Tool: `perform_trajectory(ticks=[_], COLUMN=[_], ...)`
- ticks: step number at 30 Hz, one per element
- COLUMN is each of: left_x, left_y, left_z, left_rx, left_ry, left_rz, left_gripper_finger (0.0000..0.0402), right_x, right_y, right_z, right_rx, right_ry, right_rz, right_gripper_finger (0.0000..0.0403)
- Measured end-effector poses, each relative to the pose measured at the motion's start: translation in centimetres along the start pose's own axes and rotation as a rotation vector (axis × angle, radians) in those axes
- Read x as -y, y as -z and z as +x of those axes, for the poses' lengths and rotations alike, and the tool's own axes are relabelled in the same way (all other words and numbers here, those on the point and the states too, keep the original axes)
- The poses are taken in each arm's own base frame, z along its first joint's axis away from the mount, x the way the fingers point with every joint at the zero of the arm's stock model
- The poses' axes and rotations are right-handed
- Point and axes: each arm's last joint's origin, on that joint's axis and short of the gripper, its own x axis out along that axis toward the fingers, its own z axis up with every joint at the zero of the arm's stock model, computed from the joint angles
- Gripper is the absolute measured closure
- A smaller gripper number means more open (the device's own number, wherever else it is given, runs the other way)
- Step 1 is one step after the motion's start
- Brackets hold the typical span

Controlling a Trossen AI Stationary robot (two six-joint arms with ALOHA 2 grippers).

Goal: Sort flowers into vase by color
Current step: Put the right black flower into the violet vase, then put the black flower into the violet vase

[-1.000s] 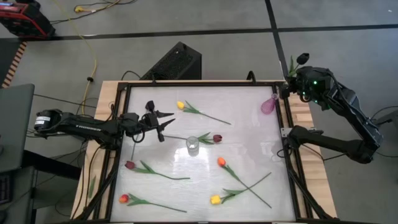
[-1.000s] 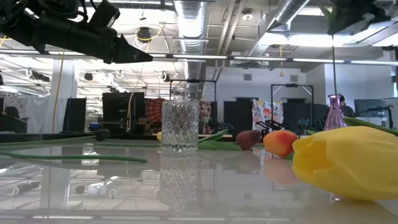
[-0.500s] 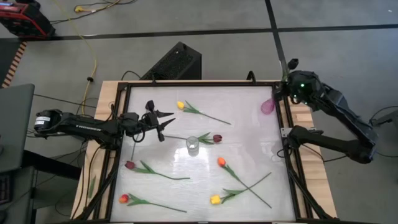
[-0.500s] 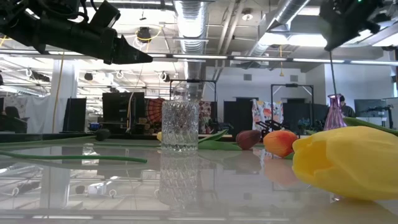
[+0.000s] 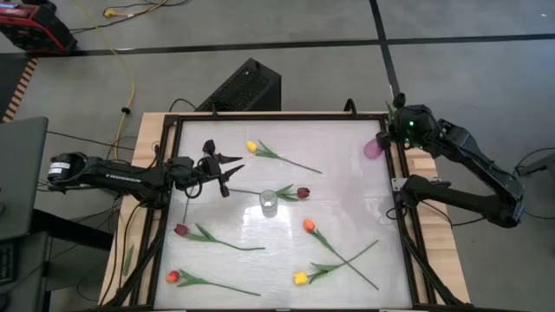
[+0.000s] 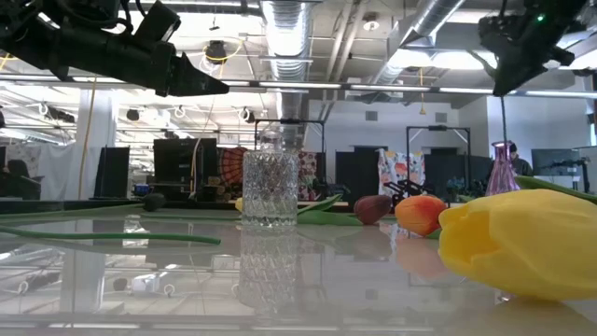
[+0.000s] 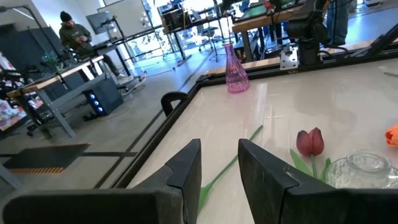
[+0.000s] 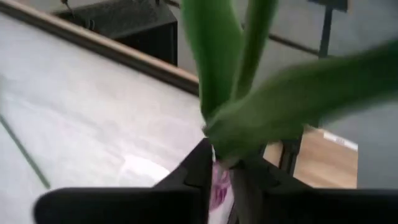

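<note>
My right gripper (image 5: 401,127) hangs above the far right corner of the table, opening around a tulip whose green leaves (image 8: 227,81) fill the right wrist view; its head does not show. The thin stem (image 6: 505,117) drops straight to the mouth of the purple vase (image 5: 374,147). My left gripper (image 5: 229,172) is open in the air over the table's left part, left of the clear glass vase (image 5: 268,202). Several tulips lie flat on the table: yellow (image 5: 251,146), maroon (image 5: 303,192), orange (image 5: 308,226), dark red (image 5: 180,230), red (image 5: 173,277), yellow (image 5: 300,278). My right gripper is opening its two fingers around the tulip's stem (image 8: 225,155) just below where the leaves branch off, coming at it slanting down from the table's right side. The flower is lifted clear and upright. Its stem hangs below the fingers, with the lower end at the purple vase's neck (image 6: 503,149).
A raised dark frame (image 5: 404,186) runs around the white table top. The clear vase stands near the middle with the maroon tulip beside it. In the low view a yellow tulip head (image 6: 522,243) lies close to the camera. A seated person (image 7: 73,34) shows far beyond the table.
My right gripper has moved down above the purple vase, carrying the tulip. The stem has stayed upright and its lower end has come down to the vase's mouth. The left arm has kept still.
</note>
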Motion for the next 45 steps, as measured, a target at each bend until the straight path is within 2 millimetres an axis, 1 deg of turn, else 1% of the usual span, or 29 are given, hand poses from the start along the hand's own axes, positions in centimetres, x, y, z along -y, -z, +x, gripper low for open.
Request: perform_trajectory(ticks=[6,11,14,18,22,31,38,45], left_x=[0.0,0.0,0.0,0.0,0.0,0.0,0.1,0.1], left_y=[0.0,0.0,0.0,0.0,0.0,0.0,0.2,0.2], left_z=[0.0,0.0,0.0,0.0,0.0,0.0,0.0,0.0], left_rx=[0.000,0.000,0.000,0.000,0.000,0.000,-0.021,-0.021], left_ry=[0.000,0.000,0.001,0.001,0.001,0.001,0.006,0.005], left_rz=[-0.015,-0.029,-0.058,-0.084,-0.098,-0.098,-0.083,-0.079], left_gripper_finger=[0.0306,0.0306,0.0306,0.0306,0.0306,0.0306,0.0306,0.0306], right_x=[0.1,0.1,0.1,0.1,0.2,0.8,0.8,-0.3], right_y=[0.8,1.2,0.9,-0.1,-1.0,-2.5,-2.7,-2.7], right_z=[0.0,0.2,0.1,-0.7,-1.8,-4.6,-6.8,-7.6], right_rx=[-0.101,-0.170,-0.198,-0.203,-0.194,-0.151,-0.230,-0.338], right_ry=[-0.061,-0.053,-0.044,-0.061,-0.117,-0.221,-0.455,-0.690], right_rz=[0.002,-0.019,-0.029,-0.028,-0.016,0.008,0.012,0.077], right_gripper_finger=[0.0223,0.0146,0.0114,0.0086,0.0074,0.0072,0.0074,0.0076])
